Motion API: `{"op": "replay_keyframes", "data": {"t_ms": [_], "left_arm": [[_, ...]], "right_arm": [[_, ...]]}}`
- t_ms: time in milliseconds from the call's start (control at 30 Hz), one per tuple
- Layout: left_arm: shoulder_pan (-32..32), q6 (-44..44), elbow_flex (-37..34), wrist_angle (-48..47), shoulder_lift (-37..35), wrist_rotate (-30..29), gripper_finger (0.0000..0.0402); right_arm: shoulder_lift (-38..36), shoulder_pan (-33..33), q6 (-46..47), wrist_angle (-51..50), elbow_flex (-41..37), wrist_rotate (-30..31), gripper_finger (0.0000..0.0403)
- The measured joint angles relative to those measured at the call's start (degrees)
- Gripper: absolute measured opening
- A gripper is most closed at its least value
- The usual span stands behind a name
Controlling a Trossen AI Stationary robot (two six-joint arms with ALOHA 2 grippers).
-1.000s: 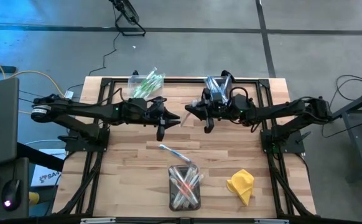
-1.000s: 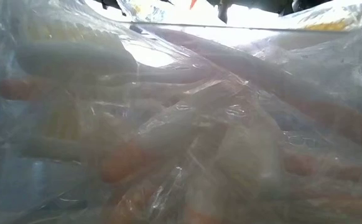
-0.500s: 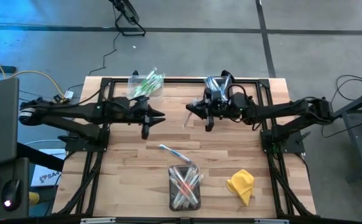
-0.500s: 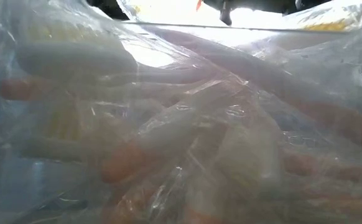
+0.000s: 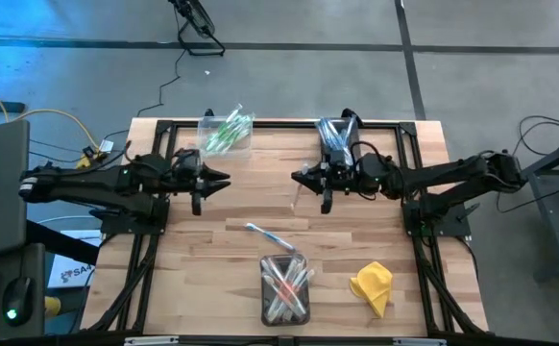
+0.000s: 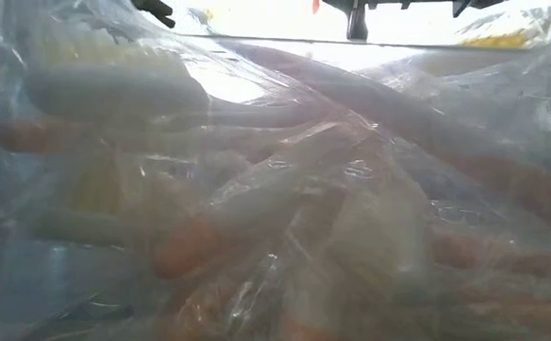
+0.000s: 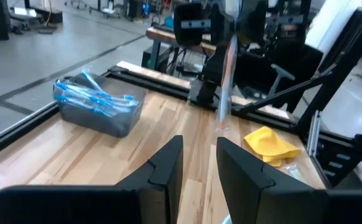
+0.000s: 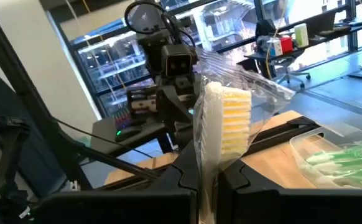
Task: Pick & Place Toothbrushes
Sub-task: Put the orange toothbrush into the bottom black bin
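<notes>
My right gripper [image 5: 296,177] hovers level over the table's middle, shut on one wrapped toothbrush [image 8: 221,121] with pale yellow bristles; from the left wrist view that toothbrush [image 7: 224,93] stands upright. My left gripper [image 5: 224,180] is over the left half of the table, level and open, with nothing between its fingers [image 7: 168,165]. Three bins hold more toothbrushes: green ones [image 5: 225,133] at the far left, blue ones [image 5: 336,135] at the far middle, pink-red ones [image 5: 285,286] near the front edge. A loose toothbrush [image 5: 263,234] lies flat on the wood. My right gripper pinches the wrapped toothbrush's handle [image 8: 202,167] between its two fingers, which reach in level from the table's right side and lie across it. The brush stands upright and clear of the table, its bristle head [image 8: 229,118] above the fingers and its lower end [image 7: 221,124] hanging below.
A crumpled yellow cloth [image 5: 373,285] lies at the near right. A black frame [image 5: 260,123] runs along the table's edges. The low view is filled by the near bin's wrapped toothbrushes [image 6: 275,208]. Bare wood lies between the two grippers.
My left gripper has drawn back toward the table's left edge, away from my right gripper, its fingers still apart. My right gripper has kept its hold on the toothbrush and stayed about where it was.
</notes>
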Motion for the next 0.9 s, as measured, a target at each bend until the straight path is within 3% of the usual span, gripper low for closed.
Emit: {"op": "replay_keyframes", "data": {"t_ms": [367,700,900], "left_arm": [[0.0,0.0,-2.9,-0.9,-4.5,0.0,0.0095],[0.0,-1.7,-2.9,-6.4,-4.5,0.1,0.0095],[0.0,-4.2,-2.9,-10.9,-4.4,0.1,0.0095]], "right_arm": [[0.0,3.5,2.1,-3.2,0.0,1.8,0.0004],[0.0,15.2,9.7,-3.5,0.0,26.8,0.0004],[0.9,23.9,15.5,-3.7,0.0,38.9,0.0004]]}}
